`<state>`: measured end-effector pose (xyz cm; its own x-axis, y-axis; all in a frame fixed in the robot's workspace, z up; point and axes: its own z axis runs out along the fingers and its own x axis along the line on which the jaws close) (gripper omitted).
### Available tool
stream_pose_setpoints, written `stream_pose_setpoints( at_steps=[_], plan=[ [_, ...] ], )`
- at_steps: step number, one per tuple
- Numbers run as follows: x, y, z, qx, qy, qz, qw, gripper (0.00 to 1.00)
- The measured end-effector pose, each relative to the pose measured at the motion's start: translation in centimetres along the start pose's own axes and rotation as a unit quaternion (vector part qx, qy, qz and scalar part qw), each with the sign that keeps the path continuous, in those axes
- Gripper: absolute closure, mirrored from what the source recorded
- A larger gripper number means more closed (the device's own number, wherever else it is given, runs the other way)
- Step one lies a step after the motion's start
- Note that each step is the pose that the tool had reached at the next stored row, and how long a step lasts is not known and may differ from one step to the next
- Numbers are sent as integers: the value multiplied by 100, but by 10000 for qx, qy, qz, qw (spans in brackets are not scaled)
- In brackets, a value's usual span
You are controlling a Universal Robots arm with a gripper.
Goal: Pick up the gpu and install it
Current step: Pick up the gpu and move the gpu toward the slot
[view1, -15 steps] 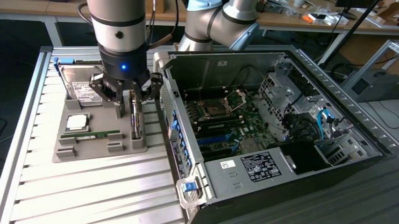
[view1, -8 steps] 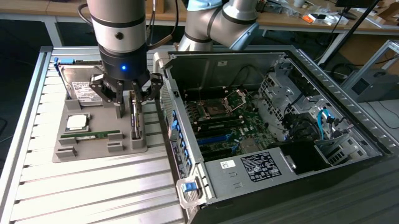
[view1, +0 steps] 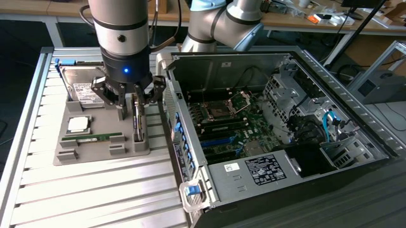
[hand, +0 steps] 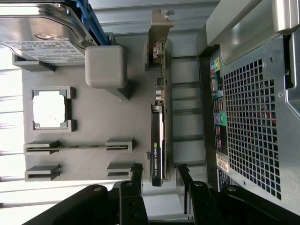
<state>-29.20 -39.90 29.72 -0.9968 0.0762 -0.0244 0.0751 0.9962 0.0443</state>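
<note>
The gpu (view1: 138,124) stands on its edge in a slot at the right side of the grey holder tray (view1: 95,154). In the wrist view the gpu (hand: 158,117) shows a green board, a black cooler and a silvery bracket at its far end. My gripper (view1: 130,97) hangs just above it, open. Its two fingertips (hand: 136,172) straddle the cooler end of the card, with a gap on each side of the gripper (hand: 159,172). Nothing is held.
The tray also holds a silver hard drive (view1: 85,90), a processor chip (view1: 78,124) and a narrow memory stick (view1: 92,137). The open computer case (view1: 266,123) lies close to the tray on the exterior view's right, its perforated rear wall (hand: 253,122) near the gpu.
</note>
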Motion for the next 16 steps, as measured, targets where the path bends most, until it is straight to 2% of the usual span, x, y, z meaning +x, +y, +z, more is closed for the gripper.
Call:
stream_pose_setpoints(
  at_steps=[16],
  plan=[
    [1, -2, 40, 0, 0, 0, 10000, 58]
  ],
)
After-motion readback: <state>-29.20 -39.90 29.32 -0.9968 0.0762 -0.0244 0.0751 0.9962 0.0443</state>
